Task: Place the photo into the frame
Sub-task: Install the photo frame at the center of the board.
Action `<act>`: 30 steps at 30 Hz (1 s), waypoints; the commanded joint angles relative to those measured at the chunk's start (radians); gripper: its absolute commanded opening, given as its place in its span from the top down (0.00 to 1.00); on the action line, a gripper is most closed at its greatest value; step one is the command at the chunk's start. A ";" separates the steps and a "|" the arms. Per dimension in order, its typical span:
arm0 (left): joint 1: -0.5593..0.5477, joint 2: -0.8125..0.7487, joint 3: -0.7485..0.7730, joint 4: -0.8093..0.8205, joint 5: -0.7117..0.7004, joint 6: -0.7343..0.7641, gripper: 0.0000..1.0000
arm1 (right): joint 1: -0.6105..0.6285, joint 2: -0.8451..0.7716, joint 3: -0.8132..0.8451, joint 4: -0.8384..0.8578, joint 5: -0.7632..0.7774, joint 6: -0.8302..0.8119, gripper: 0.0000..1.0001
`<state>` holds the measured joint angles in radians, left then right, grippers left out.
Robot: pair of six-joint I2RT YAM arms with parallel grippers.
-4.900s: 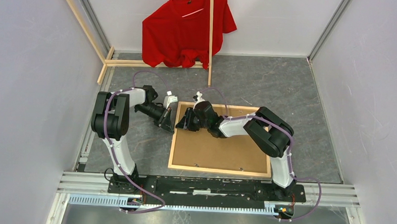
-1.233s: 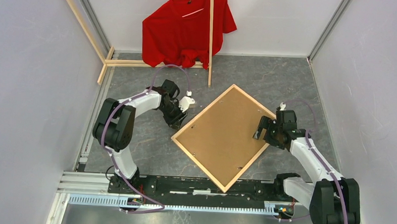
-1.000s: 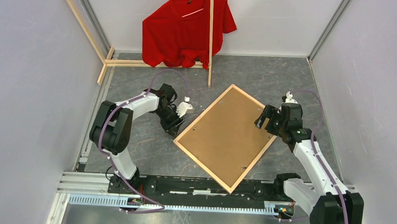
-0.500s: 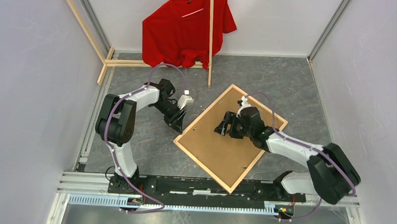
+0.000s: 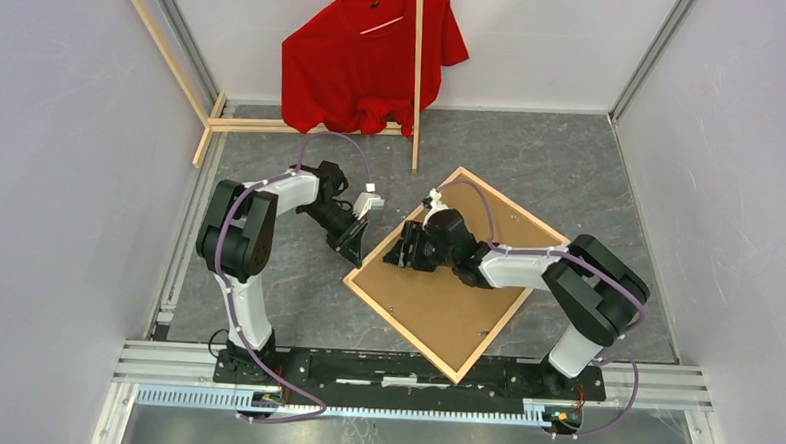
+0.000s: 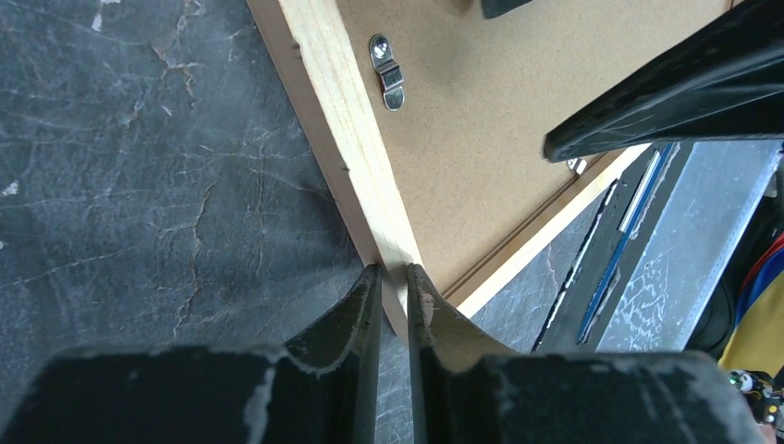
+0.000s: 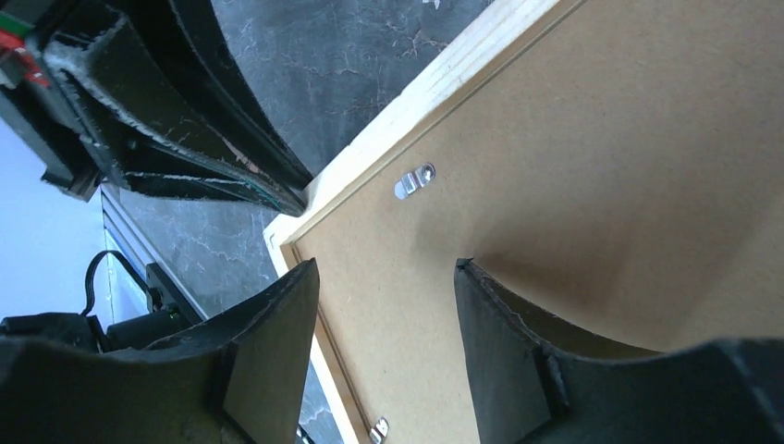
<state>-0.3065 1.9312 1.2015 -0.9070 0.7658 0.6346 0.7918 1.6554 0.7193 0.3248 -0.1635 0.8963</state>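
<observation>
The frame [image 5: 401, 326] lies face down and turned diamond-wise on the grey table, its brown backing board [image 5: 465, 305] facing up. The photo is hidden. My left gripper [image 5: 352, 252] is at the frame's left corner. In the left wrist view its fingers [image 6: 370, 305] are shut on the light wood strip [image 6: 333, 120], and the left gripper [image 6: 393, 274] pinches it just before the corner. My right gripper [image 5: 399, 256] hovers open over the board close by. In the right wrist view the right gripper [image 7: 386, 268] has nothing between its fingers, with a metal turn clip [image 7: 414, 180] just ahead.
A red shirt [image 5: 371, 56] hangs at the back wall. Loose wood slats stand upright [image 5: 416, 83] and lie along the back left [image 5: 273, 127]. The metal rail [image 5: 413, 368] with both arm bases runs along the near edge. Grey walls close in both sides.
My right arm has swung from the frame's right edge across the board to its left side, its jaws narrowing. My left gripper has closed on the frame's left edge. The frame was turned earlier.
</observation>
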 commanded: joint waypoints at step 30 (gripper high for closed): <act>0.012 0.015 -0.008 0.017 0.012 0.047 0.81 | 0.021 0.200 0.149 0.091 -0.013 0.046 0.44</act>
<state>-0.2928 1.9388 1.2011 -0.9104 0.7876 0.6346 0.8055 1.8301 0.8352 0.4210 -0.1875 0.9504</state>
